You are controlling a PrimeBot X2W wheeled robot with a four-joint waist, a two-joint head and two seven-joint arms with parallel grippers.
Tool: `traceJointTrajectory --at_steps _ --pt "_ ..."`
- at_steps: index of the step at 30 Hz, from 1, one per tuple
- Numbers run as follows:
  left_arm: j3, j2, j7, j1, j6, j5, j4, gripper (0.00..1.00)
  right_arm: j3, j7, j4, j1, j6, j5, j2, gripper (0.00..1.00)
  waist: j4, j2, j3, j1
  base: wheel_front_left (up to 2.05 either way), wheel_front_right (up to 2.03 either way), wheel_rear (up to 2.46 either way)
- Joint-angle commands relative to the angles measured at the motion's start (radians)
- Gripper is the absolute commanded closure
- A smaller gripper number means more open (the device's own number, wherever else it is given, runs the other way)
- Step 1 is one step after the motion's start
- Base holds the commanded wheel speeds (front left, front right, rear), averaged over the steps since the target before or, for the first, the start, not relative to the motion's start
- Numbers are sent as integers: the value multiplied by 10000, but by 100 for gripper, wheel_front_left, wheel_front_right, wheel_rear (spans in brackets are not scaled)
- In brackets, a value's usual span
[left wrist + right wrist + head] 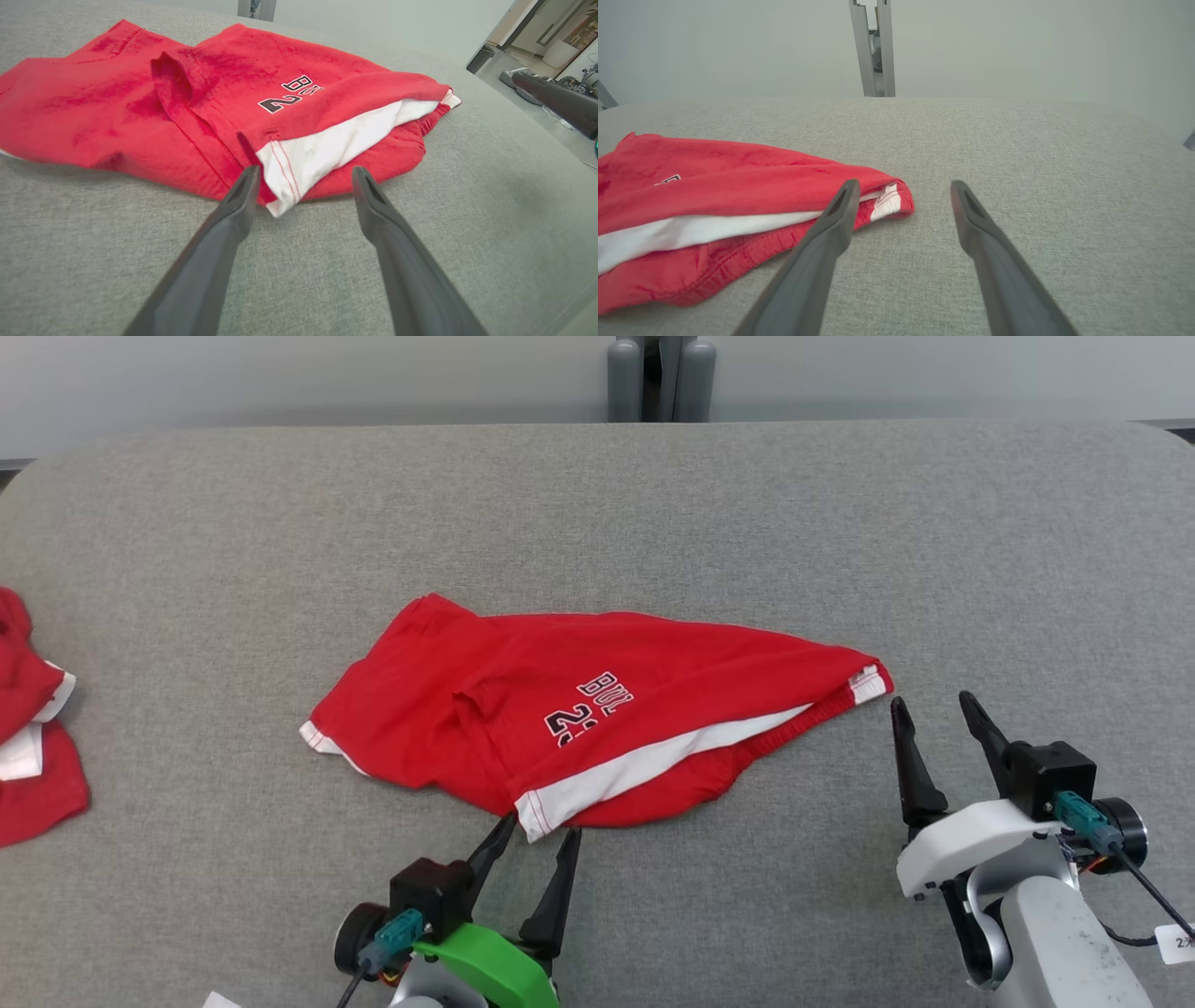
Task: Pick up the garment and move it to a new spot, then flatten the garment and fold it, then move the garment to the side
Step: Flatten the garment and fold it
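Observation:
The garment (597, 709) is a pair of red shorts with white trim and dark lettering, lying folded and slightly rumpled in the middle of the grey table. My left gripper (541, 829) is open at its near edge, fingers either side of the white-trimmed hem corner (285, 184). Nothing is held. My right gripper (934, 709) is open just right of the garment's right tip (889, 203), off the cloth. The lettering (289, 93) reads partly hidden by a fold.
The grey padded table (840, 551) stretches wide around the garment. More red and white cloth (33, 728) lies at the table's left edge. A grey post (661, 378) stands behind the far edge. The other arm's dark finger (556, 100) shows at the left wrist view's right.

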Motion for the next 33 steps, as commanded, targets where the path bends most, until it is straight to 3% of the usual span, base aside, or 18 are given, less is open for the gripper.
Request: traceJointTrajectory --at_steps 1,7,8,9,10,20,33 --pt "-30 44 -7 -211 -46 -72 97 0 -32 -29 -123 38 -16 -92 88 0 -149 0 95 0 0 0 0" --pt "47 44 -7 -510 -42 -233 405 0 -84 -29 -244 129 -18 -122 279 0 -435 0 255 0 0 0 0" --pt "75 44 -7 -578 -42 -228 300 53 -95 -29 -260 144 -16 -117 299 0 -453 0 279 0 0 0 0" --pt "116 47 -7 -619 -42 -157 215 90 -109 -29 -261 164 -16 -115 317 0 -465 0 298 0 0 0 0" --pt "173 48 -7 -625 -42 -136 108 100 -123 -29 -273 183 -18 -120 333 0 -472 0 332 0 0 0 0" --pt "1298 288 -7 -1455 -42 330 -448 100 232 -30 -249 170 -18 100 409 0 -377 0 544 0 0 0 0" --pt "1895 935 -7 -3518 -42 621 1302 100 1119 -30 -189 -44 -18 800 437 0 -693 0 755 0 0 0 0"
